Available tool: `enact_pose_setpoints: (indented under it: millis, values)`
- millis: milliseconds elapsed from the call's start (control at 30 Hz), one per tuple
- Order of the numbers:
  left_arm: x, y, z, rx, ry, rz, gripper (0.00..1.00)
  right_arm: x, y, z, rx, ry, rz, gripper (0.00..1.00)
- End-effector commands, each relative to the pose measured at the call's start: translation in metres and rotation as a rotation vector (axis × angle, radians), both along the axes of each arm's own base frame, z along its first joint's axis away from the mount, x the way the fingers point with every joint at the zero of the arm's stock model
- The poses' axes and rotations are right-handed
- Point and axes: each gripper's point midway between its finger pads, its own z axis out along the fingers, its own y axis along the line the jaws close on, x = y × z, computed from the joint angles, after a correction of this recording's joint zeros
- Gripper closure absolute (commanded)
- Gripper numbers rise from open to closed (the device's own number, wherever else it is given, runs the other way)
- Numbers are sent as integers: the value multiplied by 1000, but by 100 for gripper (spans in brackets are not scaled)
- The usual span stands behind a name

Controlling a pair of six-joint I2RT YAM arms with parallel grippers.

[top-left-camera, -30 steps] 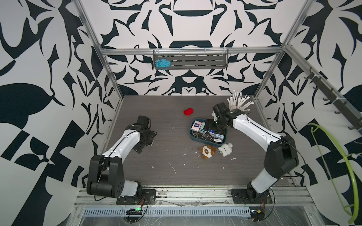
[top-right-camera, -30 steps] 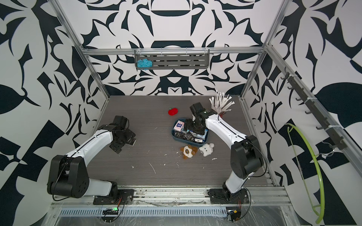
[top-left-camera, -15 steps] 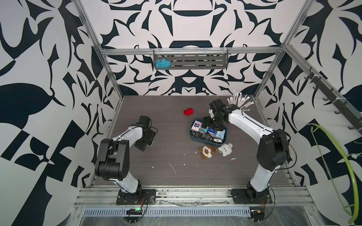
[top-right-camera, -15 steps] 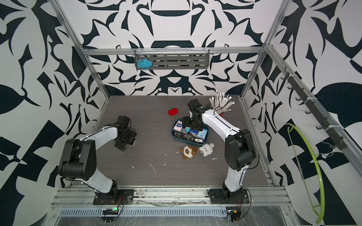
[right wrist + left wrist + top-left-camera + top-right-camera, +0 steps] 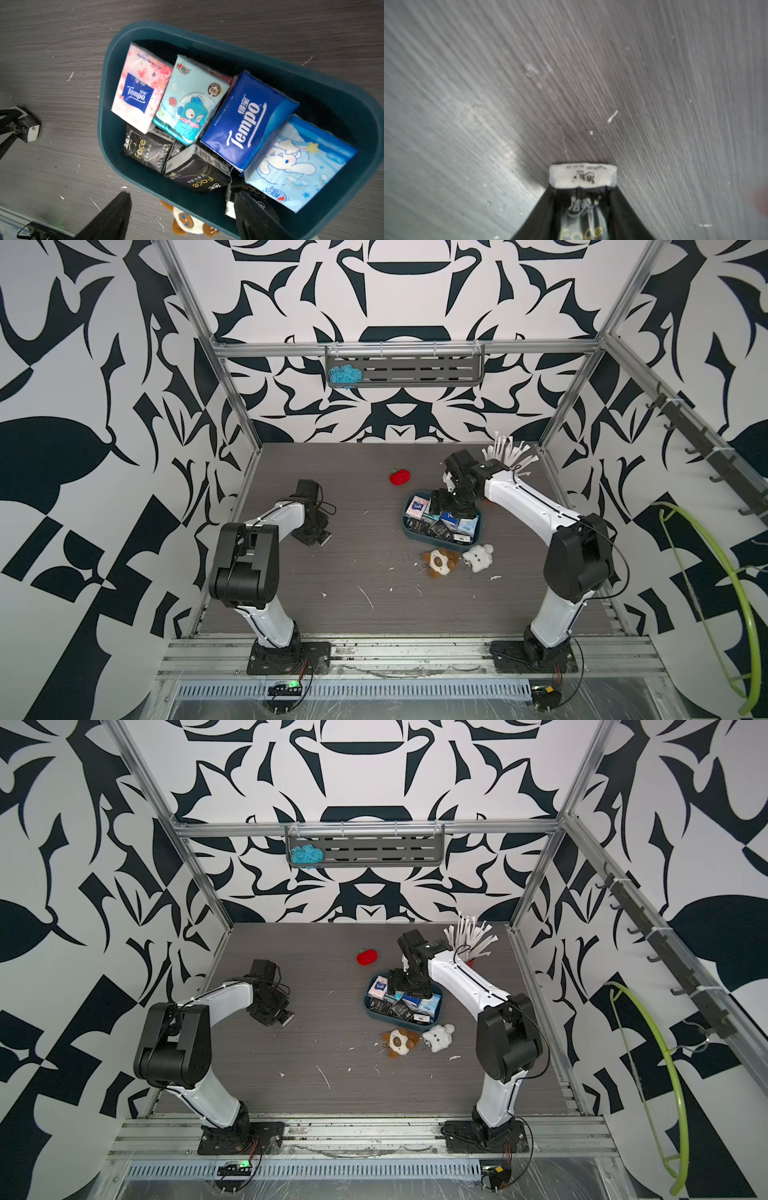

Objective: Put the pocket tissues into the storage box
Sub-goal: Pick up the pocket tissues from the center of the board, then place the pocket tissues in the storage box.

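Observation:
The dark teal storage box (image 5: 409,526) (image 5: 370,1007) (image 5: 108,68) sits right of centre and holds several pocket tissues: a pink pack (image 5: 141,87), a light blue one (image 5: 189,99), a dark blue one (image 5: 247,122) and black ones (image 5: 149,149). My right gripper (image 5: 451,506) (image 5: 181,196) hangs open just over the box, with nothing between its fingers. At the left, low on the table, my left gripper (image 5: 318,533) (image 5: 280,1013) (image 5: 581,188) is shut on a black pack with a white end (image 5: 583,176) (image 5: 325,538) (image 5: 29,126).
A brown-and-white plush (image 5: 439,562) and a white plush (image 5: 478,558) lie just in front of the box. A red plush (image 5: 400,477) lies behind it. White sticks (image 5: 509,456) stand at the back right. White scraps dot the table.
My left gripper has closed on the black pack, and the left arm's elbow has moved forward and down. My right gripper has shifted a little over the box, staying open.

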Motion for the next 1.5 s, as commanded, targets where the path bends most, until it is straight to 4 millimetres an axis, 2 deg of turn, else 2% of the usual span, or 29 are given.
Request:
enact_pose_setpoints:
  millis: [0, 167, 333, 433, 633, 833, 933, 1100, 1267, 1467]
  values:
    - [-13, -1, 1, -8, 14, -26, 63, -4, -7, 15, -10, -31, 3, 17]
    - [-11, -11, 24, -17, -33, -90, 58, -10, -15, 12, -27, -27, -18, 17]
    - [0, -50, 55, -2, -99, -223, 55, -15, -39, 3, -46, -7, -118, 16]
    - [8, -88, 76, -1, -152, -318, 54, -16, -59, 3, -16, -16, -209, 16]
    - [23, -180, 116, -33, -271, -492, 53, -23, -102, 14, 55, -55, -375, 16]
    - [35, -274, 144, -75, -373, -699, 52, -35, -121, 20, 52, -61, -419, 16]
    - [37, -316, 146, -106, -397, -795, 52, -39, -124, 21, 49, -57, -423, 16]
    - [29, -373, 129, -194, -381, -890, 52, -44, -132, 28, 51, -73, -443, 16]
    - [14, -406, 107, -233, -338, -949, 52, -50, -136, 33, 48, -78, -444, 16]
    - [0, -429, 93, -266, -318, -982, 52, -55, -137, 36, 45, -76, -434, 16]
